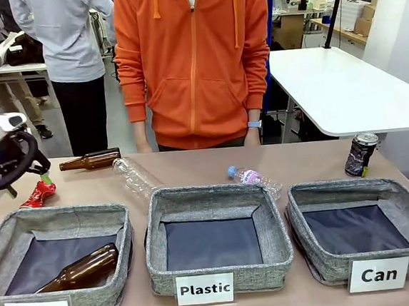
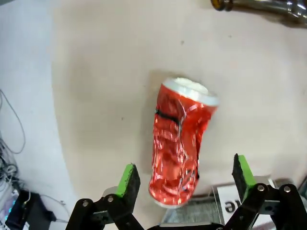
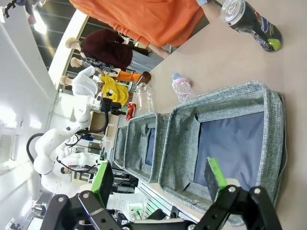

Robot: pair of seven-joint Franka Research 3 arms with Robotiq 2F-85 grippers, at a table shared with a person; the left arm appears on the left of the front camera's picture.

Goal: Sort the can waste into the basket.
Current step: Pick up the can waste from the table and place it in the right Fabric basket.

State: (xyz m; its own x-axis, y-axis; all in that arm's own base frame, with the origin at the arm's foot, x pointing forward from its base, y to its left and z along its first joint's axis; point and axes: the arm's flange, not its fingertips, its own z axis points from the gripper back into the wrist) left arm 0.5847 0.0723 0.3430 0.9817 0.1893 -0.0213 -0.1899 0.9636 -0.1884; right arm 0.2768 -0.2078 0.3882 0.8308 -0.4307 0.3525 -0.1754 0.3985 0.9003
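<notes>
Left gripper (image 2: 185, 173), jaws wide open and empty, hangs over the crushed red can (image 2: 181, 143), whose silver end points toward one o'clock, placed to pinch its sides.

- I see a tan table (image 1: 191, 163); my landmark is the "Plastic" bin (image 1: 215, 193).
- Left of it is the "Bottle" bin (image 1: 59, 214), and right of it the "Can" bin (image 1: 351, 187).
- Behind it lie a clear bottle (image 1: 133, 176) and a small pink-labelled bottle (image 1: 253, 179).
- Behind-left lie a brown bottle (image 1: 90, 161) and a crushed red can (image 1: 38, 195).
- Behind-right a dark can (image 1: 361, 153) stands upright.
</notes>
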